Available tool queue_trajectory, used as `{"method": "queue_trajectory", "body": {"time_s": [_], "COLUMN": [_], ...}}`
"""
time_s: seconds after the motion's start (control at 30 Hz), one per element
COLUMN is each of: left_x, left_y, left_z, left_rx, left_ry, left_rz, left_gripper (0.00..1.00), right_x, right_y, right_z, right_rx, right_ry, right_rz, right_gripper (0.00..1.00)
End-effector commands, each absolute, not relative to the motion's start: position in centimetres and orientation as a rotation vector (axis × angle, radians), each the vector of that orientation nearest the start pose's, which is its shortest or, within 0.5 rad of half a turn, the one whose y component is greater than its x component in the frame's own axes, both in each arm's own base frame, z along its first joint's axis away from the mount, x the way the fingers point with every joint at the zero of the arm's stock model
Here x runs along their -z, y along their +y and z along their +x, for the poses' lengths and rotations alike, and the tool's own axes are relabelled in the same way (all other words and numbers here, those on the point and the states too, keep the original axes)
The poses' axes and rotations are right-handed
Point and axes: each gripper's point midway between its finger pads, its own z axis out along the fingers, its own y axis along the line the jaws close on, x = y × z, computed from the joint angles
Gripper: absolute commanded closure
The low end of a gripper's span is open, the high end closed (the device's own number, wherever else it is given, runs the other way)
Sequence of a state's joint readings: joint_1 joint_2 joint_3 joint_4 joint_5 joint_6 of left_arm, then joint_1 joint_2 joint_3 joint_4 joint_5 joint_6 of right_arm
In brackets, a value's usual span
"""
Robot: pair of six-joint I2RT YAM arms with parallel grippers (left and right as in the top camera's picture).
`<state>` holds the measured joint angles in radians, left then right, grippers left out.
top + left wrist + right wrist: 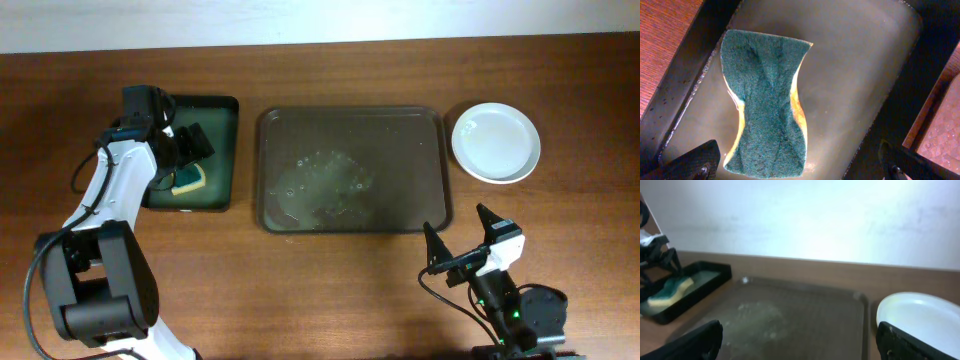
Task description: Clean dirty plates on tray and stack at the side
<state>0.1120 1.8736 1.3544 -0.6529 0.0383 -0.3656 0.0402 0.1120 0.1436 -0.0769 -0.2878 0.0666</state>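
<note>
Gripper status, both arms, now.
Left gripper: open, fingers spread over the sponge in the basin, holding nothing.
Right gripper: open, empty, by the tray.

Right of the tray (pixel 400 130), the plates (pixel 496 142) show just 1 top face from overhead, so how many lie beneath, can't tell. Left of the tray, the sponge (pixel 188 181) sits half hidden under the left end effector (pixel 192 155). Left wrist view: both fingers (pixel 690 161) are clipped by the bottom edge, and the basin (pixel 865 75) runs off top and bottom. Right wrist view is blurred. There the plates run off the right edge, and the film on the tray is too soft to identify.
</note>
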Motion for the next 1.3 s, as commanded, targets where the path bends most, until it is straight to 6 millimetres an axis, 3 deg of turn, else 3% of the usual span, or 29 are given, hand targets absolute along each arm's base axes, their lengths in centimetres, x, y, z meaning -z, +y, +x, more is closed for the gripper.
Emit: {"method": "queue_trajectory", "body": {"time_s": [0.0,0.27,0.4,0.53,1.27], "left_x": [-8.3,-8.3,-8.3,-8.3,-8.3], "left_y": [4.3,4.3,4.3,4.3,4.3], "left_z": [44.0,44.0,44.0,44.0,44.0], "left_rx": [0.135,0.135,0.135,0.135,0.135], "left_ry": [2.640,2.640,2.640,2.640,2.640], "left_rz": [-0.626,-0.626,-0.626,-0.626,-0.626], "left_gripper": [0.01,0.01,0.01,0.01,0.01], "right_x": [-18.9,-18.6,-15.7,-15.5,-15.5], "right_y": [5.8,4.5,2.5,0.9,1.1], "right_z": [23.8,24.1,24.5,24.6,24.6], "right_rx": [-0.298,-0.234,-0.144,-0.066,-0.079], "right_ry": [1.561,1.524,1.644,1.651,1.650], "right_rz": [-0.206,-0.147,-0.049,0.019,0.012], "right_gripper": [0.02,0.02,0.02,0.02,0.02]}}
